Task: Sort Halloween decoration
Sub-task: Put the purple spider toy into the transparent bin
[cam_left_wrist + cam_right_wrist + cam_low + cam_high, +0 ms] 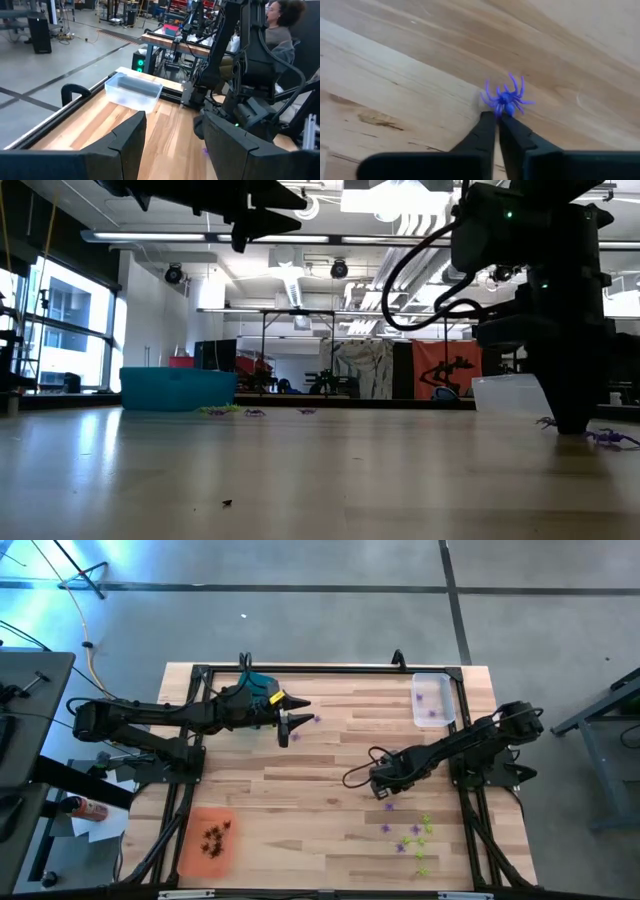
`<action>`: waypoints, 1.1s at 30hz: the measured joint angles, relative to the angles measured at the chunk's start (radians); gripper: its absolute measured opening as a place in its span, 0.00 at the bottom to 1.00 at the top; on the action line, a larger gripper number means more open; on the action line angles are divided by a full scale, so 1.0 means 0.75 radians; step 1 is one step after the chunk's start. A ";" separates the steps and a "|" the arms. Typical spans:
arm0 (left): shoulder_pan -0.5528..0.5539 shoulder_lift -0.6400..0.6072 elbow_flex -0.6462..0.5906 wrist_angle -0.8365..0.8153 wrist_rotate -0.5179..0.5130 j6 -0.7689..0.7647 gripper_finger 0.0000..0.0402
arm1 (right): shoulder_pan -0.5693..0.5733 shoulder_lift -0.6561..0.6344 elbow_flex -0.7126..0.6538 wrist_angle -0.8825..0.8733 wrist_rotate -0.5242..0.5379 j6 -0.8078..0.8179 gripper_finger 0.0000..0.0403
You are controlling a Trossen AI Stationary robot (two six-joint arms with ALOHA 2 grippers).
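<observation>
The right arm is reaching from the right side of the worktop toward its middle, with the wrist bent down. The right gripper (385, 792) is pointing down at the surface, and its two dark fingers (487, 131) are standing closed together, with the tips pinching one small purple spider (506, 99). The left arm is stretching across the far part, held high above the surface. The left gripper (284, 728) is hanging in the air with its fingers (131, 139) apart, holding nothing.
</observation>
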 joint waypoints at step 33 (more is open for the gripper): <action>0.005 -0.094 0.000 0.001 -0.001 -0.033 0.45 | -0.314 -0.866 -0.006 0.896 0.280 -1.604 0.00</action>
